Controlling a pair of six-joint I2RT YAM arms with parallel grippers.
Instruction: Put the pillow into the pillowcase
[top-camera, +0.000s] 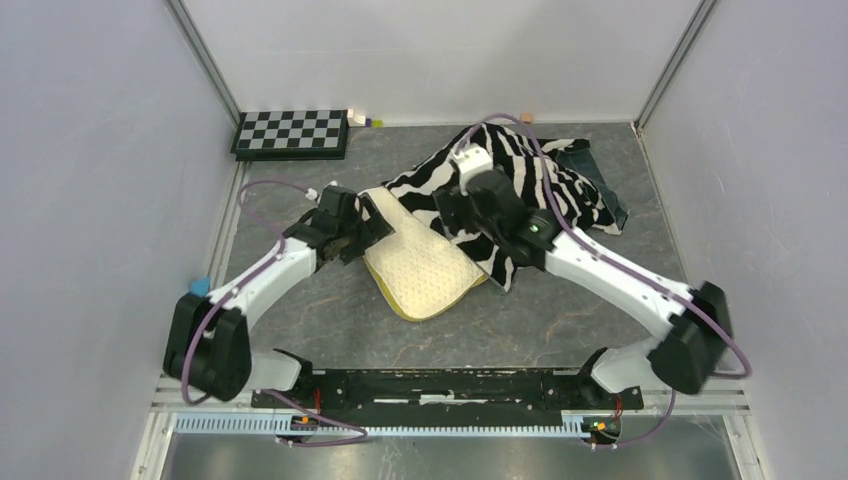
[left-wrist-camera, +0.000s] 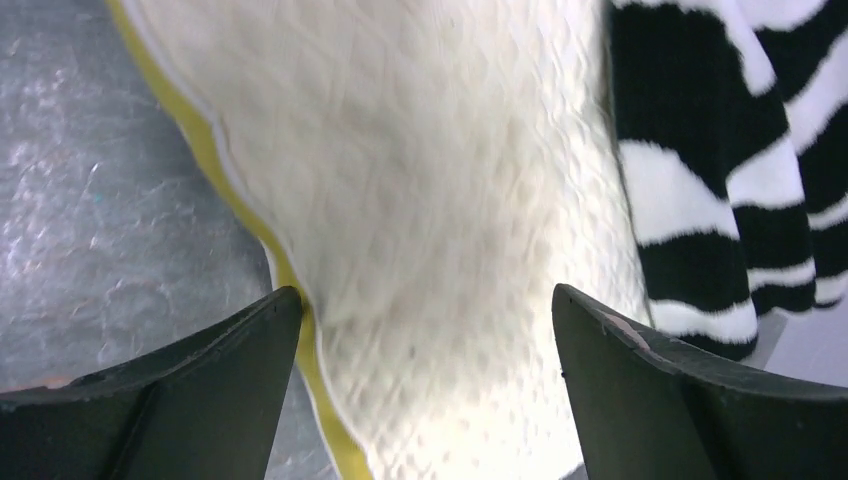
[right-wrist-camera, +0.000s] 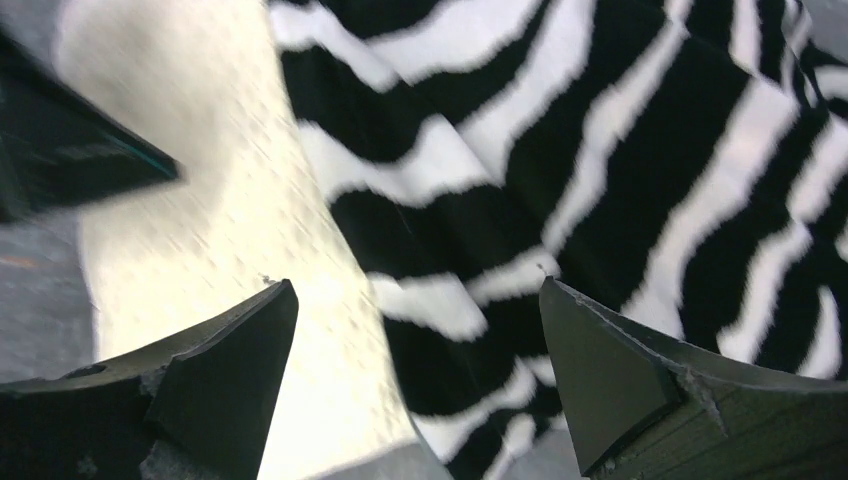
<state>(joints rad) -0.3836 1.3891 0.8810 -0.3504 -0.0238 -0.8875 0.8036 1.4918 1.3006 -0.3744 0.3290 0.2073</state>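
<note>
pillow (left-wrist-camera: 430, 180) between wide-spread left tool (left-wrist-camera: 425, 293) fingers, pillowcase (left-wrist-camera: 720, 150) beside

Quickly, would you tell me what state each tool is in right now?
Left tool: open, over the pillow, holding nothing.
Right tool: open, holding nothing.

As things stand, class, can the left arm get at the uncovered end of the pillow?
Probably yes. The left gripper hangs open right over the bare cream end of the pillow, with nothing between them; the pillowcase covers only the far part.
</note>
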